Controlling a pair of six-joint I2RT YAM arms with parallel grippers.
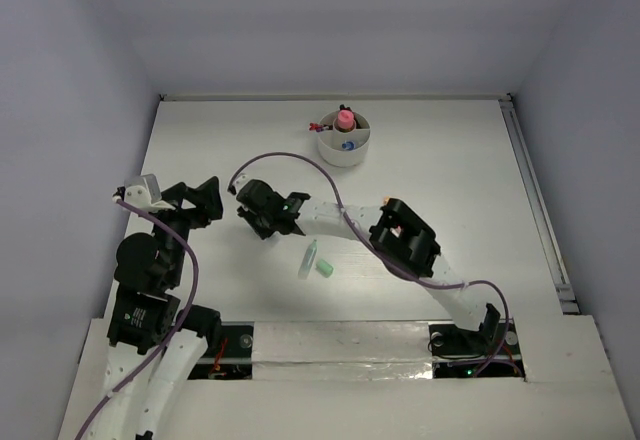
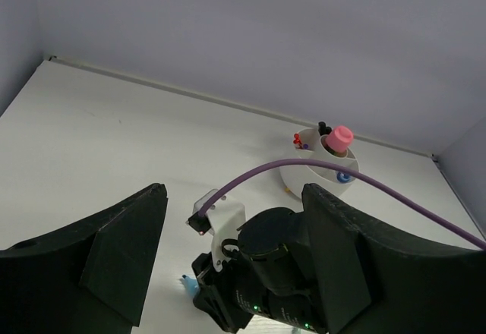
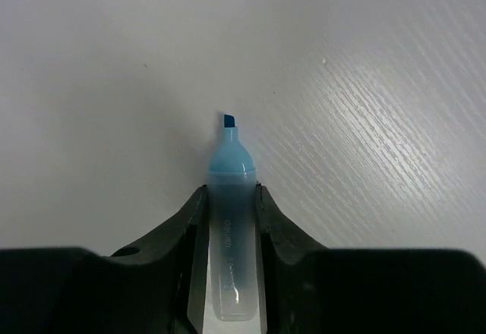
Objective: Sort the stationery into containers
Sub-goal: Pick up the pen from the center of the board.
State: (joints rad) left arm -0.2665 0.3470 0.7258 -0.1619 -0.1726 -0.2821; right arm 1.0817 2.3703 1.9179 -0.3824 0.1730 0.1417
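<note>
Looked like the carry step to me. The right fingers (image 3: 191,216) were clamped on a blue highlighter (image 3: 230,171), gripping the barrel with the bare chisel tip poking out ahead, no cap on. That put it around the middle of the bench (image 1: 450,160). I couldn't tell if it was lifted clear or resting on the surface.

The cup (image 1: 333,156) stood well apart at the far side, already holding a pink-topped piece (image 1: 345,118), something blue and a few red bits. Next move, I reckon, called for a lift, a swing toward the far side, and lining the highlighter up over a free compartment before letting go. Those dividers wouldn't leave much room for a sloppy drop.

Two green pieces (image 1: 324,269) lay just beside each other on the near side of the right fingers, not yet sorted. The left fingers (image 2: 121,250) were spread wide with nothing between them, off to the left.

The bench was white with a fine woodgrain texture and a rail (image 1: 540,220) down its right edge. Plain pale grey walls all round.
</note>
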